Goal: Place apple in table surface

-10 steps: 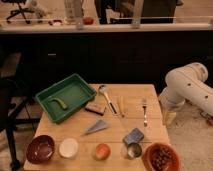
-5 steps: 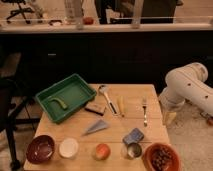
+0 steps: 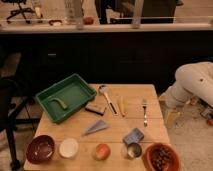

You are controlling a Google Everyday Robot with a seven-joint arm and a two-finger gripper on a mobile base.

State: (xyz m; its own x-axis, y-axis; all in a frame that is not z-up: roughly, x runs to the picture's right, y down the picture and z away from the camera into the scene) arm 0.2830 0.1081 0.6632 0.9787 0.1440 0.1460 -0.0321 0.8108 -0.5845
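The apple (image 3: 102, 151), small, round and orange-red, rests on the table surface (image 3: 120, 127) near its front edge, between a white bowl (image 3: 68, 147) and a metal cup (image 3: 133, 149). Nothing touches it. My white arm (image 3: 192, 82) reaches in from the right, beyond the table's right edge. The gripper (image 3: 172, 114) hangs downward beside that edge, open and empty, well away from the apple.
A green tray (image 3: 65, 96) holding a green strip sits at the back left. A dark bowl (image 3: 41, 148), an orange-brown bowl (image 3: 161, 157), a blue packet (image 3: 133, 135), a grey wedge (image 3: 96, 127), a fork (image 3: 145, 111) and a spoon (image 3: 105, 92) lie around. A dark counter (image 3: 105, 50) stands behind.
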